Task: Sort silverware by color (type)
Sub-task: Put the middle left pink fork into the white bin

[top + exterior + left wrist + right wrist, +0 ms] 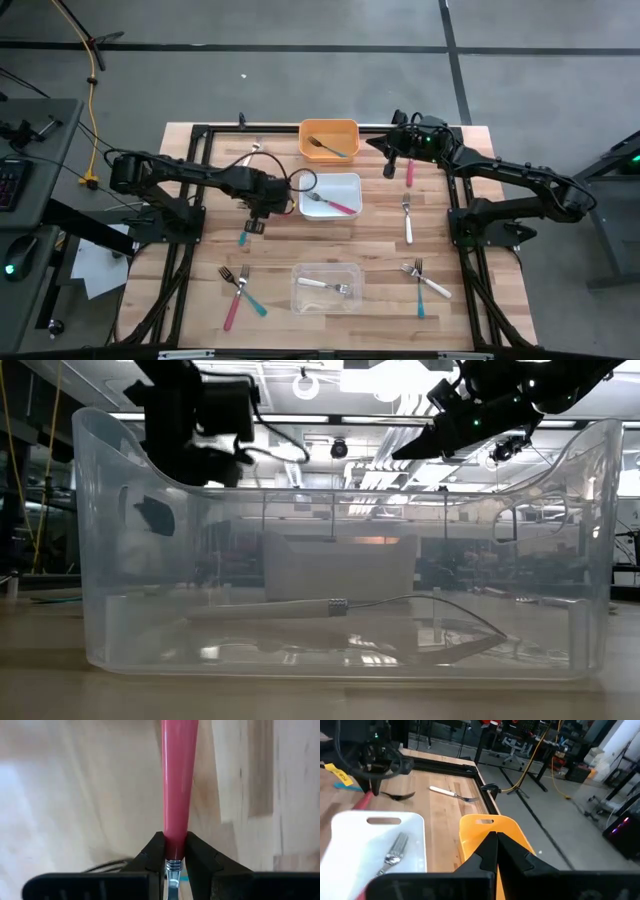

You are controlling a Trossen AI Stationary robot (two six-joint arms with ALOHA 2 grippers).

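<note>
Roughly a third done by my read. My left gripper (172, 854) is clamped on a pink fork (178, 780), pinching it where handle meets metal neck, hovering just left of the white bin (335, 181). My right gripper (493, 851) sits above the far right of the table (500, 290) near the orange bin (328, 127); wrist view shows its fingers pressed together, nothing between them. Bins: the orange one holds one fork (327, 149), handle teal; the white bin has one pink-handled fork (332, 203); the clear bin (327, 285) at the near centre holds one white-handled fork (324, 285). Left loose on the table: a teal fork (244, 234) under my left gripper, a pink and teal pair (240, 291) near left, a white and teal pair (422, 283) near right, a white fork (408, 220) and a pink one (409, 172) on the right, plus a white one (453, 793) far left by the frame. So eight or so forks to go, counting the one in hand.
</note>
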